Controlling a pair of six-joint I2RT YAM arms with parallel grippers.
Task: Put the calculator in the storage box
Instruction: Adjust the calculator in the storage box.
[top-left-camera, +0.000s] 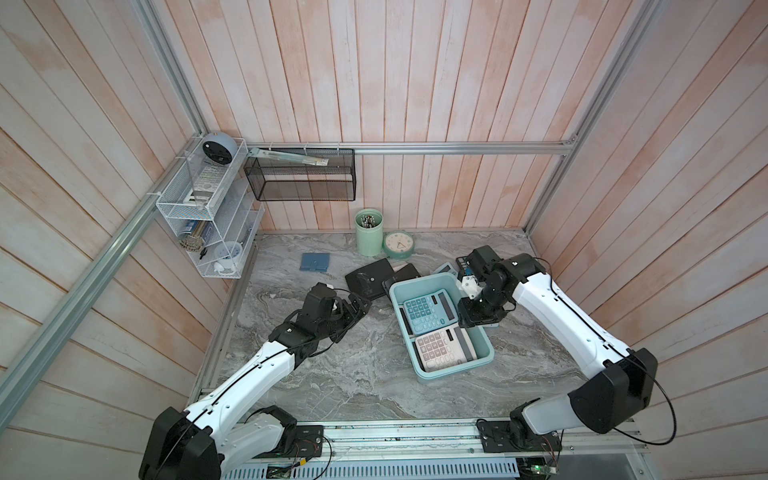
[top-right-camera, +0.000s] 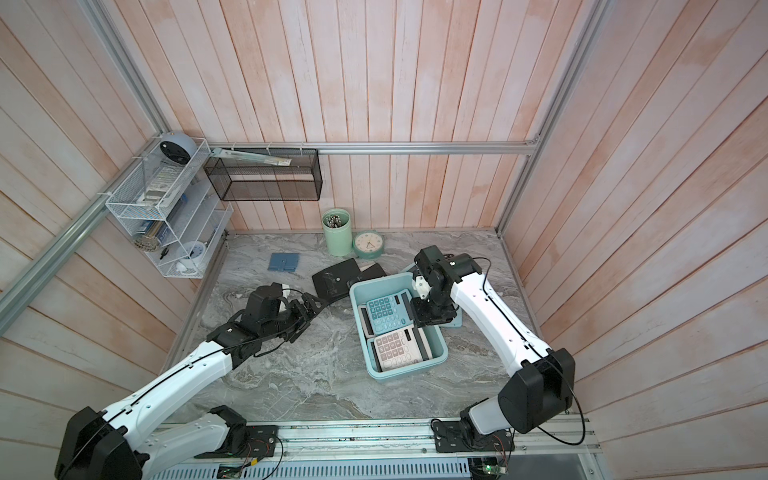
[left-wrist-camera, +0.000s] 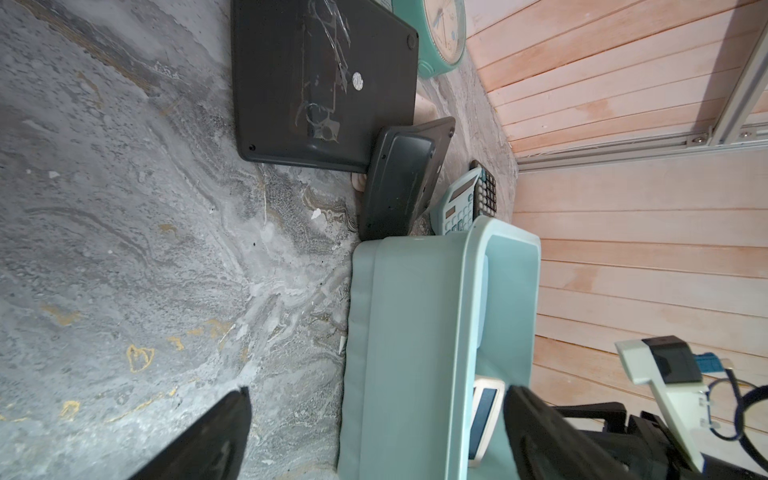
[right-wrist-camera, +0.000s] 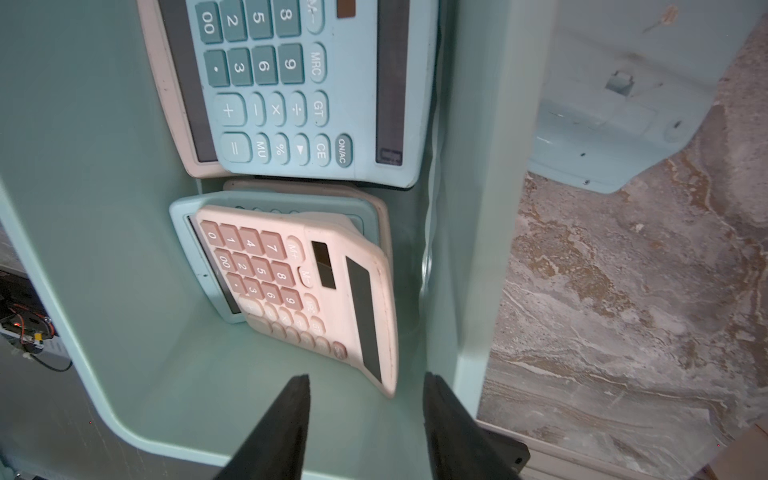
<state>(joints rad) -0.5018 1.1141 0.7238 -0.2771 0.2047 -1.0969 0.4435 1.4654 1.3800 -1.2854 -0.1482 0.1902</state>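
Black calculators (top-left-camera: 368, 279) beside storage box (top-left-camera: 457, 371)

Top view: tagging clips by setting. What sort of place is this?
Likely a mock office desk in a robot booth: a blue calculator in the storage box, a pen cup and a desk clock.

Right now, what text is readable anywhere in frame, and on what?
"00 2 5 8 . 3 6 9": digit keys, blue calculator, right wrist view.
"MRC GT CE ON/AC MU % + - × ÷ =": its function keys.
"0 1 4 7 00 2 5 8 3 6 9 M+ M-": pink calculator.
Too blurred: mark by the blue display, pink lower keys, clock dial.
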